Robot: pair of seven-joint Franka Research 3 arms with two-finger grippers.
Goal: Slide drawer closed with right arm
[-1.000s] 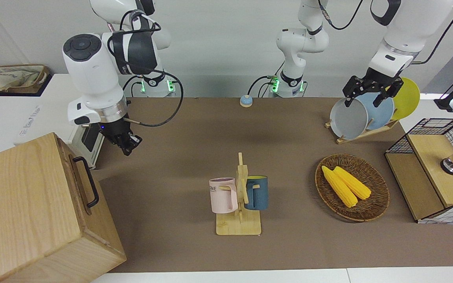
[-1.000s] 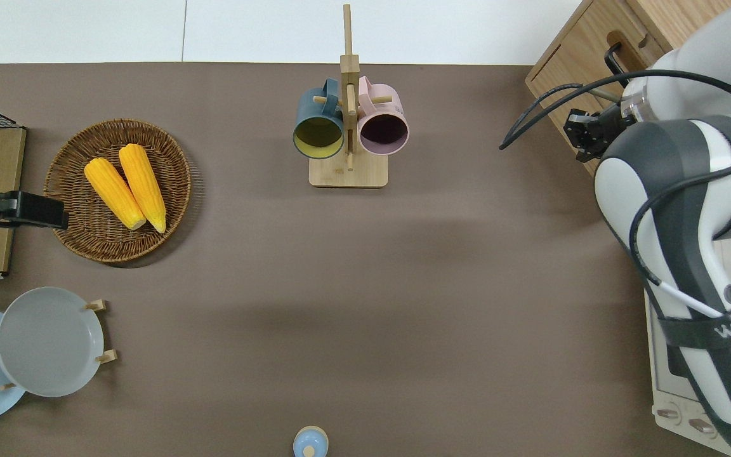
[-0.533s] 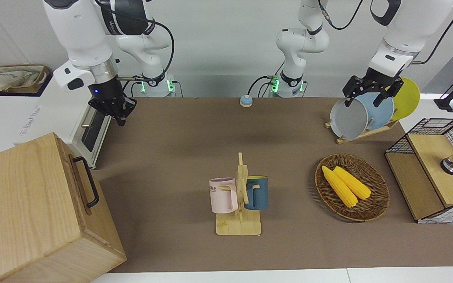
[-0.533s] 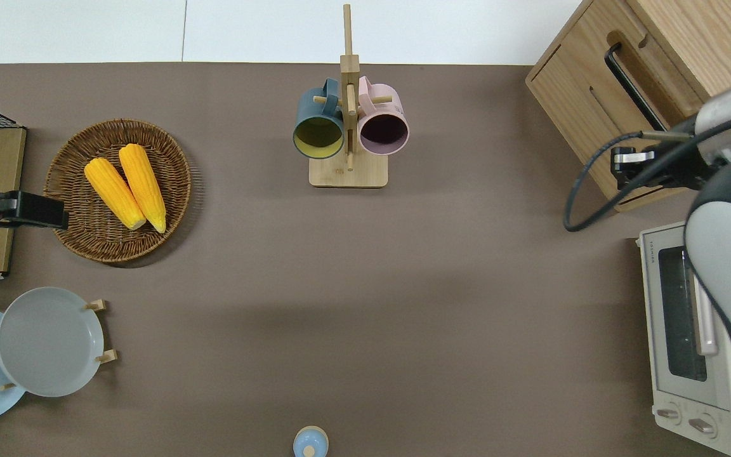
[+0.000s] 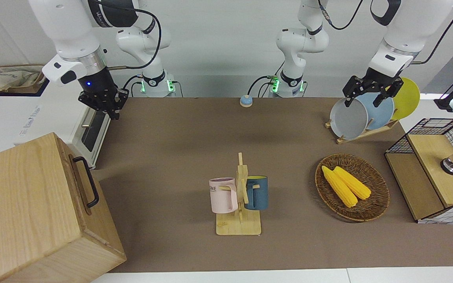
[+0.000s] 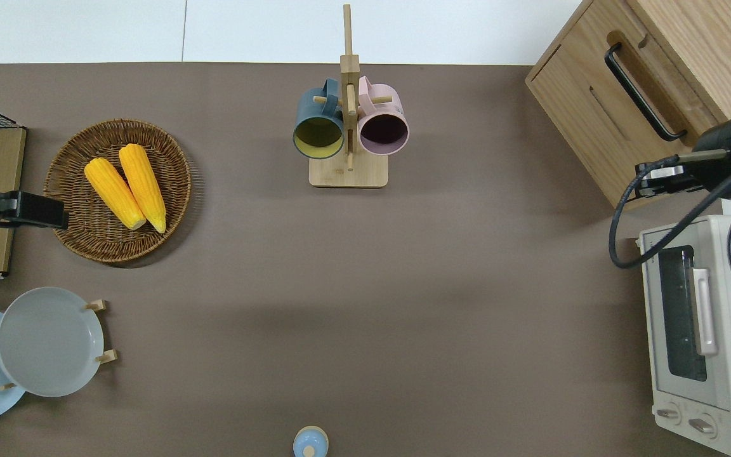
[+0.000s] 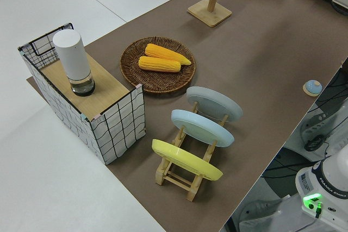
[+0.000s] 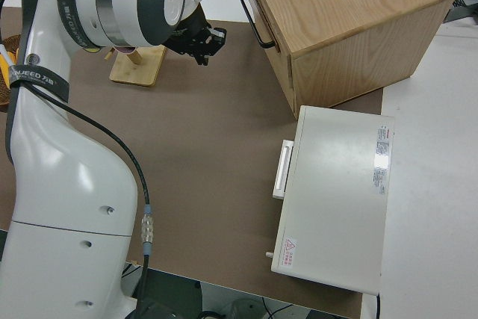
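Note:
The drawer sits pushed in flush with the face of the big wooden box, its black bar handle facing the table's middle. It also shows in the right side view. My right gripper hangs in the air with fingers together and holds nothing. In the overhead view my right gripper is over the gap between the box's nearer corner and the white oven, apart from the drawer front. It shows in the right side view too. My left arm is parked, with its gripper open.
A white oven stands beside the box, nearer to the robots. A mug rack with two mugs stands mid-table. A wicker basket of corn, a plate rack and a wire-mesh box are at the left arm's end.
My right gripper has pulled back from the drawer front toward the robots and risen, ending near the oven. The drawer has stayed shut. The left arm has not moved.

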